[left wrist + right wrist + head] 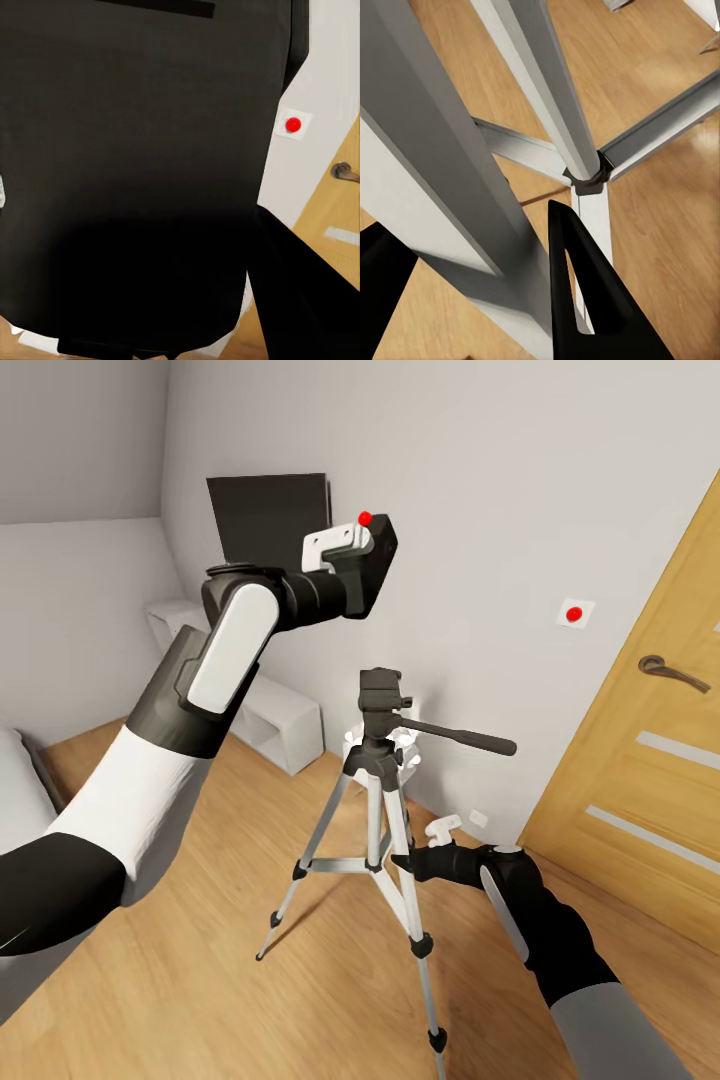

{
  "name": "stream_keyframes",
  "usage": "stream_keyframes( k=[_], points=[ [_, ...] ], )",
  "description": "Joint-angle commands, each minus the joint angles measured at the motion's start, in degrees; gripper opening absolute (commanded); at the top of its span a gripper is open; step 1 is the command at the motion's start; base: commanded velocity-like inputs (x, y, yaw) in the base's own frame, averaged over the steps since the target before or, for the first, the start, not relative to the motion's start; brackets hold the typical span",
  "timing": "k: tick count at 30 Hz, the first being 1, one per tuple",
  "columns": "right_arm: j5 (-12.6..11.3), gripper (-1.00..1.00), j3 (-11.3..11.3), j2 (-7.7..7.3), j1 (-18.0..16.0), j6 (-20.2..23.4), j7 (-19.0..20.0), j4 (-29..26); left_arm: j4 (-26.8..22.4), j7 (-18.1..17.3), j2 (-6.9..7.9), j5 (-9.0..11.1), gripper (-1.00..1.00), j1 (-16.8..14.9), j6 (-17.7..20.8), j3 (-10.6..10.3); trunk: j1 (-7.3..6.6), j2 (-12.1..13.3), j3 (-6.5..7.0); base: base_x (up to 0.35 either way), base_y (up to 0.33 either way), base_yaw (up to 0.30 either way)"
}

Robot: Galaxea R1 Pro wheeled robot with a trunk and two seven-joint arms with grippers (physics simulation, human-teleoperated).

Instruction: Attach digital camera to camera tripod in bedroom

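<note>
The digital camera (pixel 380 565), black with a red dot on top, is held up near the wall, above and slightly left of the tripod head, with my left gripper (pixel 345 546) shut on it. In the left wrist view the camera's dark body (pixel 135 165) is very close. The camera tripod (pixel 378 790) stands on the wood floor with its black pan head (pixel 380 695) bare and its handle (pixel 470 738) pointing right. My right gripper (pixel 408 857) is low, shut on a silver tripod leg (pixel 442 210) that runs between its black fingers (pixel 585 300).
A wooden door (pixel 650 780) with a lever handle (pixel 675 672) fills the right side. A white wall plate with a red dot (pixel 574 613) hangs beside it. Wall TV (pixel 268 515), white cube shelves (pixel 275 725) and a small white lamp (pixel 405 745) stand behind the tripod.
</note>
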Motion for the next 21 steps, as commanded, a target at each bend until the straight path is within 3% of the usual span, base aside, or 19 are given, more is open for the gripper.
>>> stream_keyframes(
  k=[1,6,13,16,21],
  points=[
    [0.05,-1.0,0.06,-0.06,-0.04,0.29,-0.09,-0.05,0.75,0.51,0.02,0.57,-1.0,-0.08,-0.96,-0.05,0.04,-0.11,-0.12,0.0,0.0,0.0],
    [0.05,-1.0,0.07,-0.07,-0.04,0.29,-0.09,-0.05,3.23,0.13,0.13,0.59,-1.0,-0.07,-4.35,-0.08,0.04,-0.11,-0.12,0.0,0.0,0.0],
    [0.05,-1.0,0.1,-0.02,-0.04,0.29,-0.09,-0.05,4.81,-0.46,0.46,0.47,-1.0,-0.07,-6.02,-0.28,0.04,-0.11,-0.12,0.0,0.0,0.0],
    [0.05,-1.0,0.1,-0.03,-0.04,0.29,-0.09,-0.05,4.93,-0.55,0.53,0.44,-1.0,-0.07,-6.11,-1.43,0.04,-0.11,-0.12,0.0,0.0,0.0],
    [0.05,-1.0,0.1,-0.02,-0.04,0.29,-0.09,-0.24,4.71,-0.92,0.77,0.39,-1.0,-0.07,-6.08,-5.48,0.04,-0.11,-0.12,0.0,0.0,0.0]
  ],
)
